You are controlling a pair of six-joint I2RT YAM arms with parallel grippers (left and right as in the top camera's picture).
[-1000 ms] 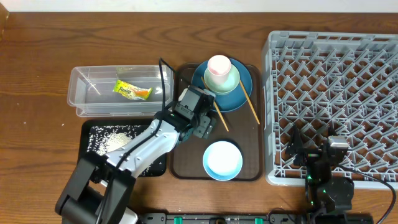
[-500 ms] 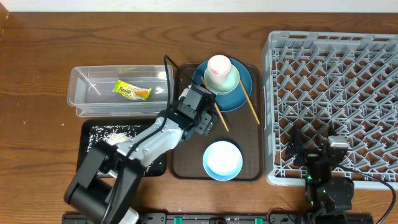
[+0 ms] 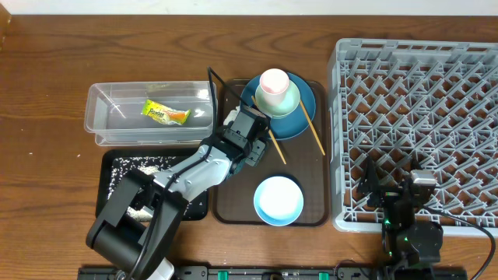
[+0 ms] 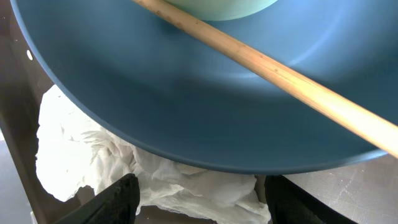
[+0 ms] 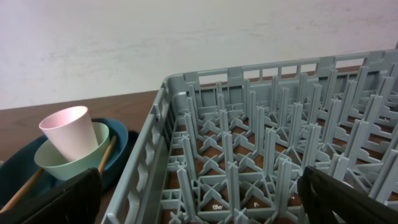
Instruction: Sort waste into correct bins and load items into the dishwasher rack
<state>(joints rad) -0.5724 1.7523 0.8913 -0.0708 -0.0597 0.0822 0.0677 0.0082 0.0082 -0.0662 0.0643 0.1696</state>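
Left fingers (image 4: 115, 202) narrowed; crumpled white tissue (image 4: 155, 177) tucked under dark blue plate (image 4: 186, 106).

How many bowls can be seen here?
2. A mint-green bowl sits on the dark blue plate with the pink cup in it; a pale blue-white bowl stands alone on the brown tray. None looks hidden.

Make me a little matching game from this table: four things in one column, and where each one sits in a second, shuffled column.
Things:
1. wrapper
2. pink cup
3. rice grains
4. tissue

Places:
A. inside the green bowl
B. on the black tray
C. partly under the blue plate
D. in the clear tub

Pairs: 1-D, 2-A, 3-B, 4-C
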